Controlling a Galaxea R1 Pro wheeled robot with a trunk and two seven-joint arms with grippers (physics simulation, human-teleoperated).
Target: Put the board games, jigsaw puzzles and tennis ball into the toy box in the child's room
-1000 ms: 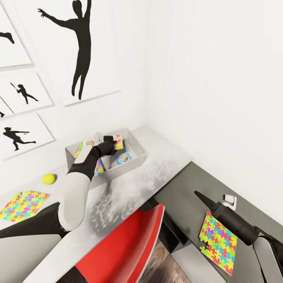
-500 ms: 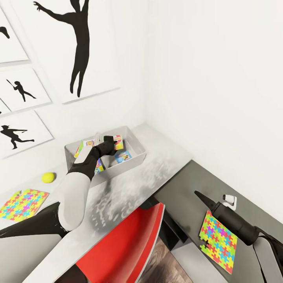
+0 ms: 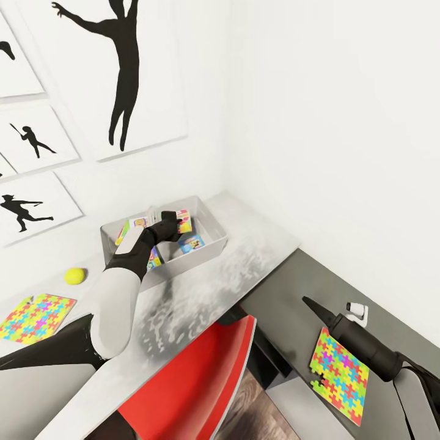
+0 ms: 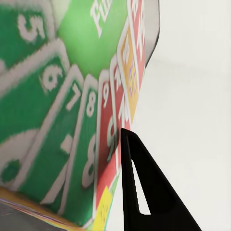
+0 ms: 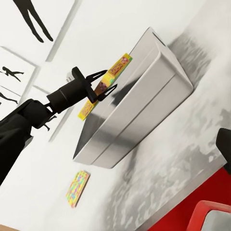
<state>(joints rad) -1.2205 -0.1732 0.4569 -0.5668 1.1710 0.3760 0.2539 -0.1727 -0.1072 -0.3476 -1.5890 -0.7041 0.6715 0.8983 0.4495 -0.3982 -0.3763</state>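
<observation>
Head view: left gripper, at frame centre-left, was clamped on a board game above the toy box. Right gripper: state could not be told.

We saw a grey toy box on a grey speckled table. The board game held over it was green and red with white numbers, and its edge was yellow. A small yellow tennis ball sat to the left. Two jigsaw puzzles, one at the far left and one on the right, had pink, yellow, green, blue and orange pieces. The chair was red. The wall pictures were white with black figures.
</observation>
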